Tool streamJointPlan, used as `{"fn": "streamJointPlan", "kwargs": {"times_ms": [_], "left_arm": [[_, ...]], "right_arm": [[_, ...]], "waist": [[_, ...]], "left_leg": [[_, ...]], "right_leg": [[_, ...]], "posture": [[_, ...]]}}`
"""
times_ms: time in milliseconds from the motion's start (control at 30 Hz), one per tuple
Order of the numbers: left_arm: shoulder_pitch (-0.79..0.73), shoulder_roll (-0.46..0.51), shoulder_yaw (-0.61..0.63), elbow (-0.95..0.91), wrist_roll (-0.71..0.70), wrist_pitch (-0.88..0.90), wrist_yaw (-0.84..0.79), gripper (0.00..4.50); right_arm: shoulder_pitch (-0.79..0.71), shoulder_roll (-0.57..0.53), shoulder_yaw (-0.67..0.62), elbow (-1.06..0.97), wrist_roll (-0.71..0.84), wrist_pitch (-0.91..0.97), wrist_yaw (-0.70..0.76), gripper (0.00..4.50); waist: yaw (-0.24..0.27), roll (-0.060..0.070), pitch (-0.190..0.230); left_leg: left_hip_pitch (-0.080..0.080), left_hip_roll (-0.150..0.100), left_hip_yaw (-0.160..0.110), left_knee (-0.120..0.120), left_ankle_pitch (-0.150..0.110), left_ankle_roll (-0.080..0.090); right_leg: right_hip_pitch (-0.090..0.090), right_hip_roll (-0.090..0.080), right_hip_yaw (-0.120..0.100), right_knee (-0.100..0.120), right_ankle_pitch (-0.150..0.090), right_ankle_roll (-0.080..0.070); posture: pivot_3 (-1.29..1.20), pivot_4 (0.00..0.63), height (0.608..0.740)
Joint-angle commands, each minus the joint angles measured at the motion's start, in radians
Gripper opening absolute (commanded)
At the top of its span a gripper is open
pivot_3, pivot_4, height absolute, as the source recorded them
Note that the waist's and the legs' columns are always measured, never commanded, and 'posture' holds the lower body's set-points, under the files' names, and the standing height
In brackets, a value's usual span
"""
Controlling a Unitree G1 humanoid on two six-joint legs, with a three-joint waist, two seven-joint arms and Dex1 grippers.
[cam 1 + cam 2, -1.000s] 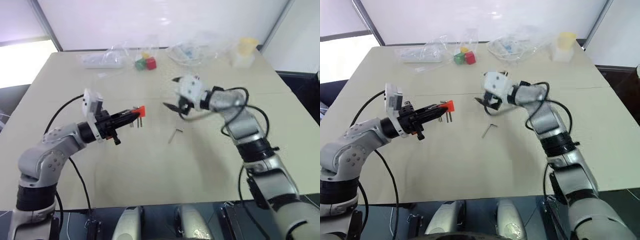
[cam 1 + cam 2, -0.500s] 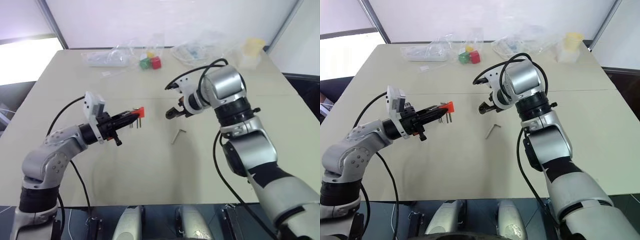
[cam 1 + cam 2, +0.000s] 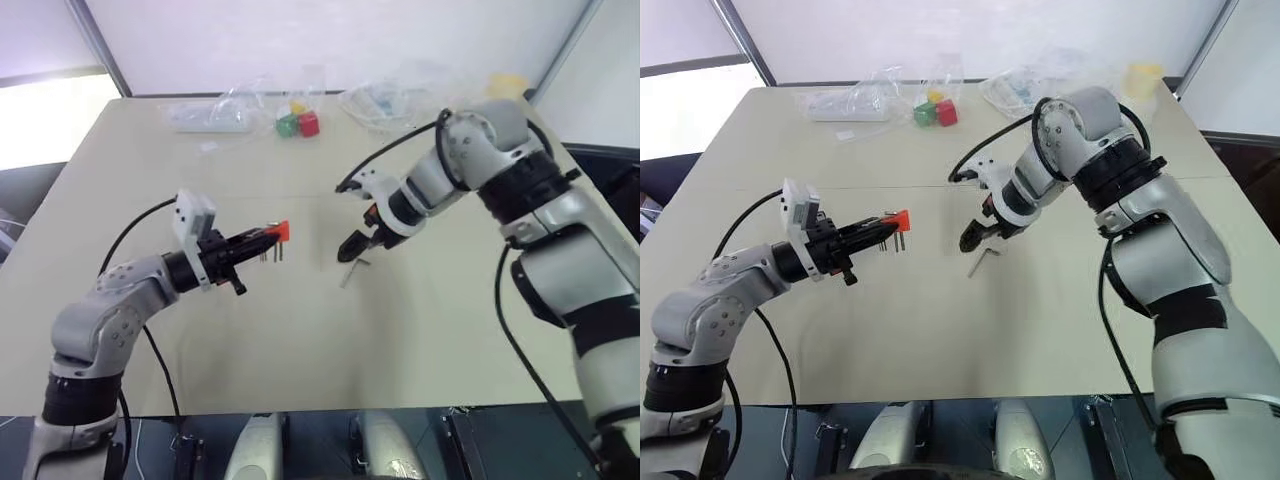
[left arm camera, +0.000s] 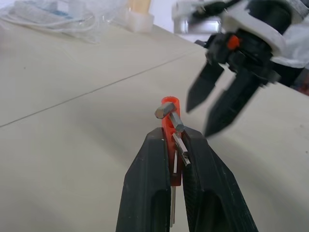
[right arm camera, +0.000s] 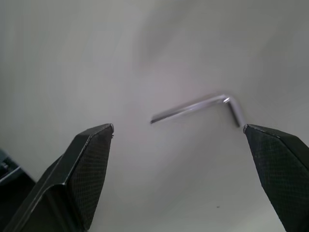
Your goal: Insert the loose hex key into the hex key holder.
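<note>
The left gripper [image 4: 171,159] clenches the hex key holder [image 3: 279,232] above the bench [image 3: 300,330]; the right gripper [image 5: 178,145], fingers [image 5: 82,164] spread wide, points down over the loose hex key [image 5: 198,108] (lying flat, untouched), with colored cubes [image 3: 298,124] and plastic bags [image 3: 385,100] well behind

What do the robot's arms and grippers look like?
Both arms are glossy silver-grey shells with black joint bands and loose black cables. The left gripper and right gripper have tapered black fingers with textured pads, white wrist housings, and an orange spot by the right one.
</note>
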Motion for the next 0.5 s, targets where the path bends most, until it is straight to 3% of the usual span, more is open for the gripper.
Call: {"fn": "streamJointPlan", "kwargs": {"times_ms": [33,233,500], "left_arm": [[-0.014,-0.005,-0.001,-0.014,0.009,-0.028,-0.005,0.0],[-0.005,-0.004,-0.005,-0.017,0.016,-0.03,-0.01,0.0],[0.009,-0.006,-0.003,-0.033,0.022,-0.028,-0.004,0.0]], "right_arm": [[-0.038,0.003,0.041,0.081,0.218,0.006,-0.164,4.48],[-0.031,0.134,-0.093,0.345,0.246,0.006,-0.435,4.48],[0.008,0.285,-0.475,0.542,-0.001,-0.01,-0.721,4.48]], "waist": [[0.0,0.0,0.0],[0.004,0.0,0.0],[0.009,0.0,0.0]], "left_leg": [[0.0,0.001,0.0,0.0,0.0,0.0],[-0.001,0.003,0.004,0.0,0.0,0.0],[-0.005,0.006,0.006,0.001,0.0,0.0]], "right_leg": [[0.0,0.001,0.0,0.0,0.0,0.0],[-0.001,0.003,0.001,0.001,0.0,-0.001],[-0.005,0.004,0.001,0.0,0.0,-0.001]], "posture": [[0.0,0.15,0.74],[0.0,0.15,0.74],[0.0,0.15,0.74]]}}
